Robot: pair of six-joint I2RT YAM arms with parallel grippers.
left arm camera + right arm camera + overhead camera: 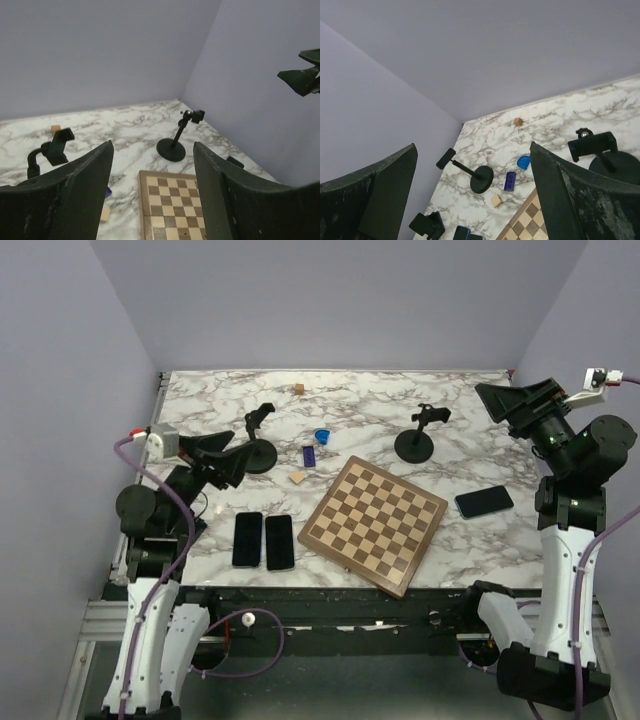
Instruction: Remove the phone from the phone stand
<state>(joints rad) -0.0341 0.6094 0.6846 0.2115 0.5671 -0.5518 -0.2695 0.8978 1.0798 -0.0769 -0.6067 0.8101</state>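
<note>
The left claw (pixel 152 150) is spread wide, its two fingers (pixel 82 192) far apart with only air between them — it grips nothing. It is held high over the left part of the desk (pixel 350 400), tips pointing toward the left stand (pixel 257 443) and well above its round base. They do not touch. The right claw (pixel 473 147) is likewise released, its fingers (pixel 572 200) splayed and holding nothing. It is held high by the desk's right edge and pointing about level toward the middle.

The left stand is upright, its clamp tilted at the top of a bent stem. The right stand (pixel 415 436) is upright too, well apart from it toward the back right.

The phones all lie flat on the desk. A phone pair (pixel 248 539) rests side by side near the front edge, just in front of the left claw. A lone phone (pixel 484 501) lies right of the chessboard (pixel 373 523), in front of the right stand.

The chessboard sits diagonally between the pair and the lone phone, its near corner reaching the front edge. A blue cup (pixel 322 435), a purple block (pixel 310 455) and a wooden block (pixel 297 477) form a loose line between the left stand and the board — a wooden cube (pixel 299 388) sits alone near the back edge.
</note>
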